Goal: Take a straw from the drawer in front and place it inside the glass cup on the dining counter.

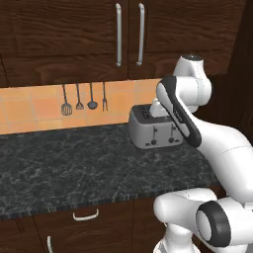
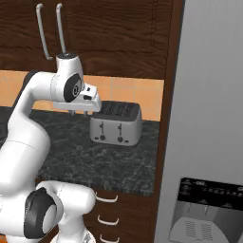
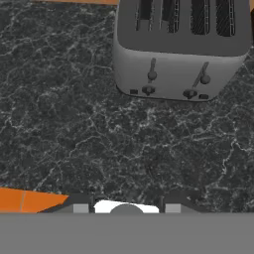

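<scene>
Currently: my gripper (image 2: 78,113), jaw state undeterminable, hovers over granite counter (image 1: 74,163); toaster (image 3: 181,49) just ahead; closed drawer (image 1: 86,217) below, straw presumably inside.

1. The white arm (image 1: 197,133) rises from the base, folds at a dark-jointed elbow and reaches forward well above the desk.
2. The wrist is bent so the hand (image 2: 79,112) points down toward the desk.
3. Whether its fingers are apart or together cannot be told; the tips are barely visible.
</scene>
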